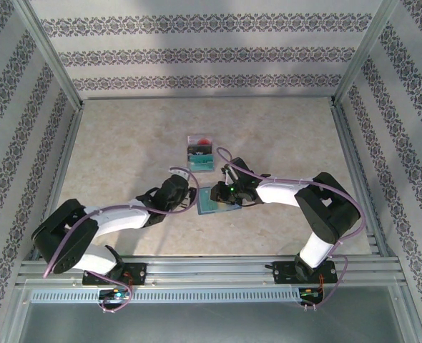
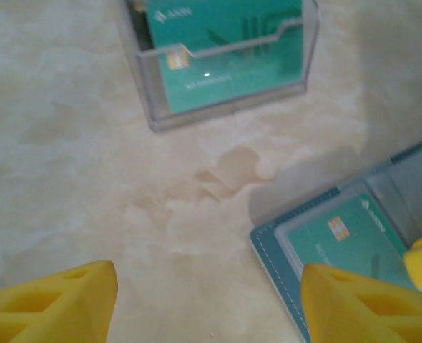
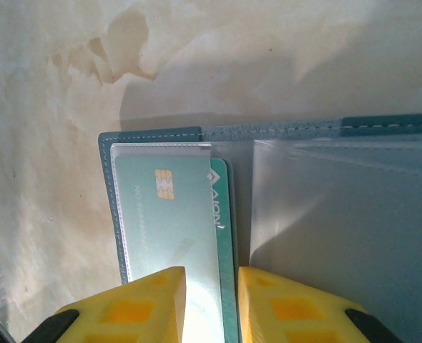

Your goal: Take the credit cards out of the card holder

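The left claw hangs just over bare beige tabletop, its yellow fingers spread wide with nothing between them. Just to its right lies the card holder, opened flat, inner pockets up. Its long axis runs across the tabletop from left to right, slightly skewed.

The right claw is down on the card holder's left panel, its fingers drawn close with a narrow gap. In that gap lie the edge of the clear pocket and the exposed strip of a teal-green card. Whether the fingers pinch the card or just sit on it cannot be told. The card lies flat in the pocket, its long axis crosswise to the card holder's. Its chip end points away from the claw towards the stitched edge, and one long side pokes out towards the fold.

Farther back, apart from the card holder, stands a clear plastic card stand. It holds another teal-green card in front, a dark card behind it, and a red-and-white card at the rear.
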`<action>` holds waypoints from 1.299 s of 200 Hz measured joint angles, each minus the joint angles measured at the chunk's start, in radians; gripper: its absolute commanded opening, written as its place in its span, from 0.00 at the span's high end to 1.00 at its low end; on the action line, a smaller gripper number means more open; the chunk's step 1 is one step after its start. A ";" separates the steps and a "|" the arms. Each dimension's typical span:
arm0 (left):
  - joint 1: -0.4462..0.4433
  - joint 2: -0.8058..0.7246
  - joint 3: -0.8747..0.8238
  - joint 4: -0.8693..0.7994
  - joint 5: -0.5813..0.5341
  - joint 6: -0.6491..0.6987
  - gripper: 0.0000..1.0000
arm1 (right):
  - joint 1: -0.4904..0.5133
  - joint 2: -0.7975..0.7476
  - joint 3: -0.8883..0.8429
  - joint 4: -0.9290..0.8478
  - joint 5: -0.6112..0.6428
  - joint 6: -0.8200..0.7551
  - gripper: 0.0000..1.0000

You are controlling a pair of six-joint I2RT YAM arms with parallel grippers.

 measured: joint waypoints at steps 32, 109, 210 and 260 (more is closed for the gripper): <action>-0.022 0.078 0.043 -0.029 -0.023 0.025 0.23 | 0.000 0.000 -0.002 0.005 0.000 0.005 0.72; -0.029 0.190 0.105 -0.072 -0.072 0.065 0.18 | 0.000 0.000 -0.006 0.009 0.001 0.007 0.70; -0.032 0.161 0.105 -0.116 -0.087 0.068 0.17 | 0.000 0.000 -0.007 0.010 0.001 0.007 0.71; -0.032 0.169 0.105 -0.131 -0.087 0.067 0.17 | 0.000 0.000 -0.007 0.013 0.000 0.007 0.71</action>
